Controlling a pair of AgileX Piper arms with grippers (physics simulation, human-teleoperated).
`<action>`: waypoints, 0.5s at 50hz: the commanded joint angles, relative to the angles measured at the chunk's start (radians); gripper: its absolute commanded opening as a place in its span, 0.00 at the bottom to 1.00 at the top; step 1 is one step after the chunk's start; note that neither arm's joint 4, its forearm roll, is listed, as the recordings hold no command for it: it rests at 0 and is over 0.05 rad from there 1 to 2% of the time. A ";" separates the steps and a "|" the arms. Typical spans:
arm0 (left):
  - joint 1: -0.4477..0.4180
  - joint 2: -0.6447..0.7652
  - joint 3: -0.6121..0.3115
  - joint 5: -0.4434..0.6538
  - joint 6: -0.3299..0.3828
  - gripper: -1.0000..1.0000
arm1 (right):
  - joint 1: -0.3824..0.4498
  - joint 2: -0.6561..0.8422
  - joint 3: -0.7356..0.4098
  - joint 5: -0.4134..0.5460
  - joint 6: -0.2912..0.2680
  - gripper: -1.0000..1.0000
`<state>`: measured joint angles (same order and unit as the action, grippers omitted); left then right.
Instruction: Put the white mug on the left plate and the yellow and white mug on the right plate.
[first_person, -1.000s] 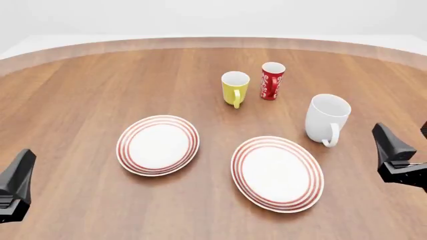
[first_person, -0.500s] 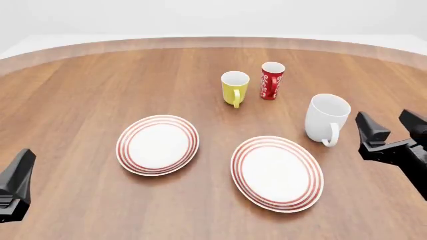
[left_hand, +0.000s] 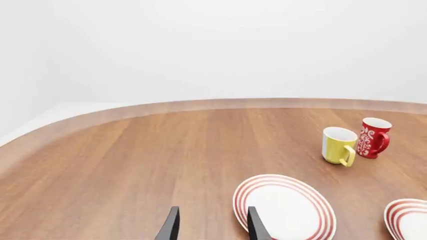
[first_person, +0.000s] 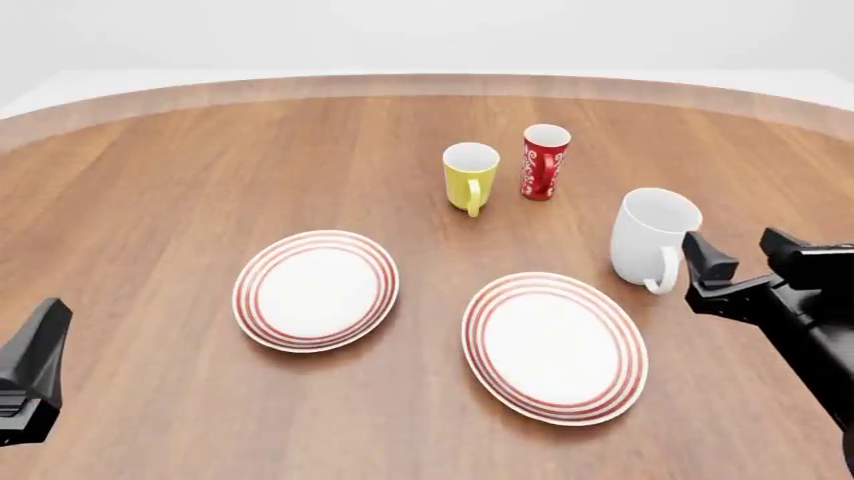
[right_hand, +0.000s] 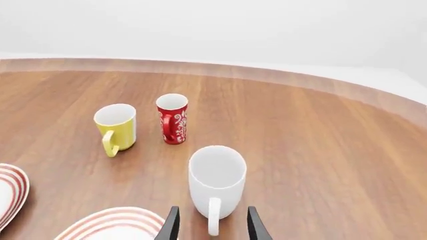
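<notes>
The white mug stands upright at the right, its handle toward the near side, beyond the right plate. My right gripper is open just right of the mug and close to it, holding nothing. In the right wrist view the white mug sits straight ahead of the right gripper, its handle lined up with the gap. The yellow and white mug stands farther back, past both plates. The left plate is bare. At the near left edge, well away from the plates, my left gripper is open.
A slim red cup with white script stands just right of the yellow and white mug. The wooden table's curved far edge runs behind them. In the left wrist view the left plate lies ahead.
My right gripper has moved left and forward, from the table's right edge to beside the white mug. The left arm, mugs and plates have not moved.
</notes>
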<state>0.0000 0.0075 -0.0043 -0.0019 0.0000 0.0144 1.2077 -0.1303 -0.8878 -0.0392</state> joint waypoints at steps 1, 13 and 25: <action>0.000 0.000 0.000 0.000 0.000 1.00 | -0.003 0.114 -0.008 -0.068 0.010 1.00; 0.000 0.000 0.000 0.000 0.000 1.00 | -0.011 0.204 -0.025 -0.113 0.010 1.00; 0.000 0.000 0.000 0.000 0.000 1.00 | -0.017 0.375 -0.103 -0.177 0.022 1.00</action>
<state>0.0000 0.0075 -0.0043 -0.0019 0.0000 0.0029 1.4505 -0.1809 -1.0116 -0.0257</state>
